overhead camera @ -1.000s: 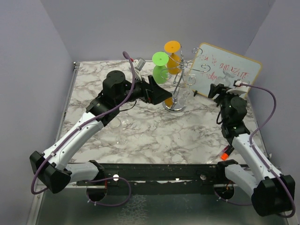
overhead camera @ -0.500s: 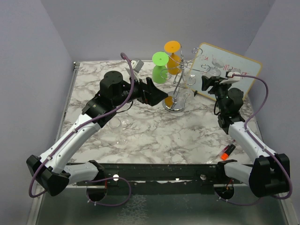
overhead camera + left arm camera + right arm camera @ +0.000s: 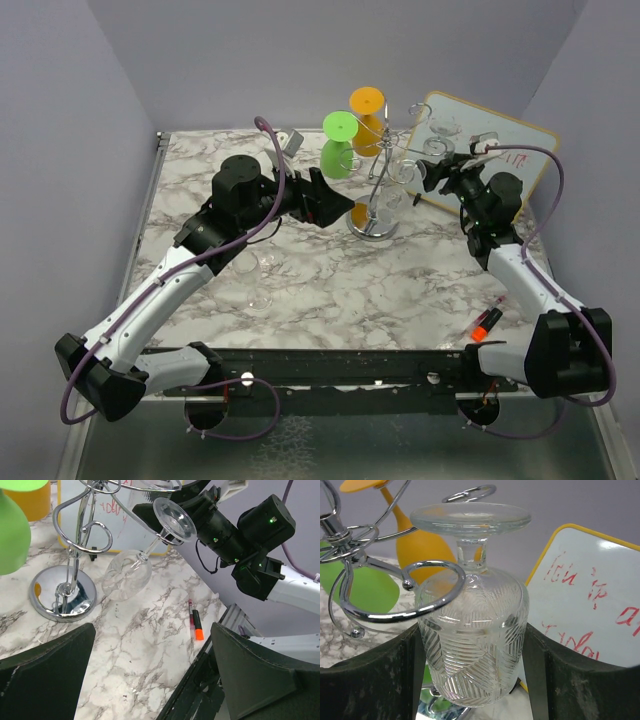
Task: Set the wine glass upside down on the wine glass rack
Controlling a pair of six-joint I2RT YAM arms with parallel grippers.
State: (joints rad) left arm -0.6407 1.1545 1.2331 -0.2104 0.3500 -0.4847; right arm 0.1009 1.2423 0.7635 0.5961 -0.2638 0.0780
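A: Progress so far?

B: Partway: the right gripper (image 3: 472, 680) clamps the wine glass (image 3: 470, 630) by its bowl, foot up, just beside a curled arm of the wine glass rack (image 3: 373, 226) near the desk's far edge. Hanging looks unfinished. Meanwhile the left gripper (image 3: 150, 675) is spread wide, empty.

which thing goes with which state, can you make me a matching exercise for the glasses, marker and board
Things:
1 clear glass
2 green glass
3 marker
4 board

States:
a lying on the table
b carries red writing
c gripped by the right end effector
d hanging on the rack, ungripped

Pairs: 1-c, 2-d, 3-a, 4-b
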